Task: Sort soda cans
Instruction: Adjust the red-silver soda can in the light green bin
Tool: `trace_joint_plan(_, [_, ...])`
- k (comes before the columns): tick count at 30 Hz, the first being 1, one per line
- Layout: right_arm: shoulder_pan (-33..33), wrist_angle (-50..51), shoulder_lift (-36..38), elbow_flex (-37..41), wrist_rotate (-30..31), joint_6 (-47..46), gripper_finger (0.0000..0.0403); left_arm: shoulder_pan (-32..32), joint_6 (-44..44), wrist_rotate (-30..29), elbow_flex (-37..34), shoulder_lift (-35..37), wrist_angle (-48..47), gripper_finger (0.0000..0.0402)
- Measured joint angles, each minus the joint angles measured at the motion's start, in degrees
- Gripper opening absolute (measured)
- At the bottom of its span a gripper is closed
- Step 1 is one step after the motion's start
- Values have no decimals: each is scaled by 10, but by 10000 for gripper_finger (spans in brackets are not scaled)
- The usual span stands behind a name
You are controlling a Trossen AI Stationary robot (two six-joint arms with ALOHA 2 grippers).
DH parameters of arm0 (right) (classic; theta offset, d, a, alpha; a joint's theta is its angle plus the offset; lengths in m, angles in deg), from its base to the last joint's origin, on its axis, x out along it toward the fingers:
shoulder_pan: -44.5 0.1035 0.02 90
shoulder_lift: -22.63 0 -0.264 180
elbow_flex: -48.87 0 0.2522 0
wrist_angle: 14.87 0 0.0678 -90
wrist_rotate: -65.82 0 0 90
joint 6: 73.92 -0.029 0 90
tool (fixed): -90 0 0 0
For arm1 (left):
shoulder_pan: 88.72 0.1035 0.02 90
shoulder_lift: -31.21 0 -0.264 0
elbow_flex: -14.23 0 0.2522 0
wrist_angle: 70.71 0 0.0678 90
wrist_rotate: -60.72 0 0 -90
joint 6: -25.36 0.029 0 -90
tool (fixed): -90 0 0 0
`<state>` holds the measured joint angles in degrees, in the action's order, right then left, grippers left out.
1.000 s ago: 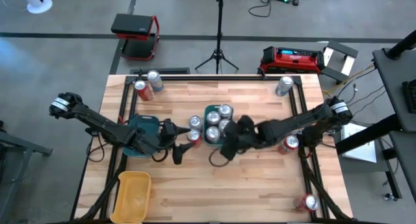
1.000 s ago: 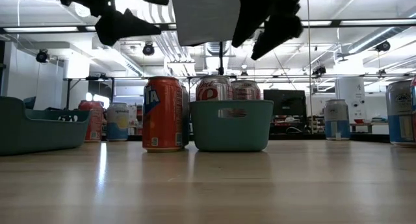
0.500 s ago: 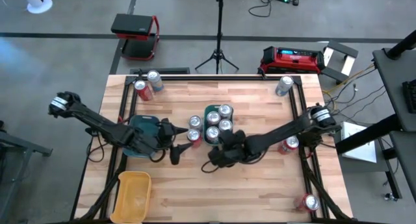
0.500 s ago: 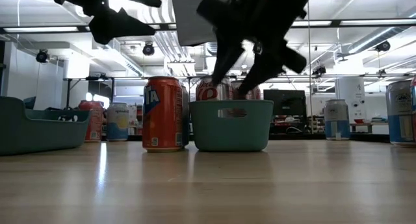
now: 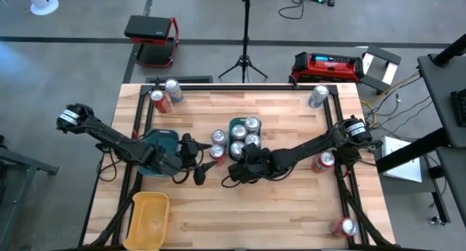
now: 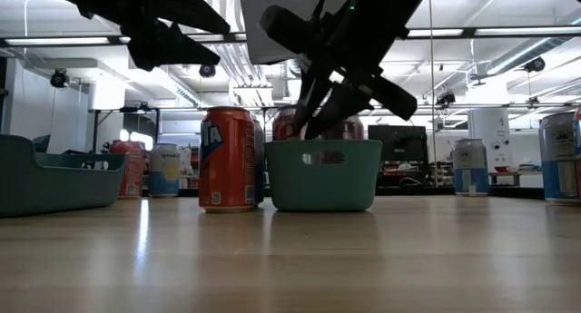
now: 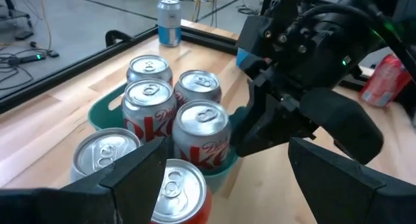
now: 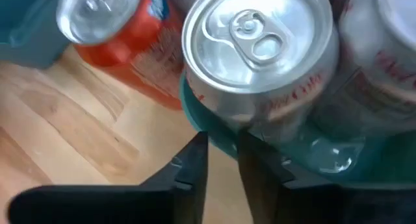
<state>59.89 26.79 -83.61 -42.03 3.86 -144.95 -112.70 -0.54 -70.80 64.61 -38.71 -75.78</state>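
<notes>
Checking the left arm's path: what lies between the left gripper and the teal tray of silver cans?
An orange-red can, beside the teal tray, fronts the left gripper; left wrist view.

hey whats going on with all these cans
A two-arm robot is sorting soda cans on a wooden table. Four silver cans stand in a small teal bin mid-table. The right gripper sits low at the bin's near rim, its fingers nearly together and holding nothing. The left gripper hovers open beside an orange can just left of the bin. More cans wait around the table's edges.
</notes>
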Motion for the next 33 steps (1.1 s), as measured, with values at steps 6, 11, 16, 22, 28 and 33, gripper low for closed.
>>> trace_joint_plan(6, [-12,-4,-4,0,-1,-5,32,1,6,0,0,-2,0,306])
trace_joint_plan(11, [-26,-3,-6,0,-10,4,27,1,12,0,0,-2,0,306])
trace_joint_plan(16, [-40,-1,-6,6,-32,12,27,1,12,0,0,-2,0,306])
trace_joint_plan(22, [-42,2,-6,10,-35,21,27,1,12,0,0,-2,0,306])
trace_joint_plan(28, [-47,4,-5,14,-40,46,27,1,12,0,0,-2,0,306])
trace_joint_plan(33, [-47,15,10,17,-41,66,27,1,12,1,0,-2,-1,306])
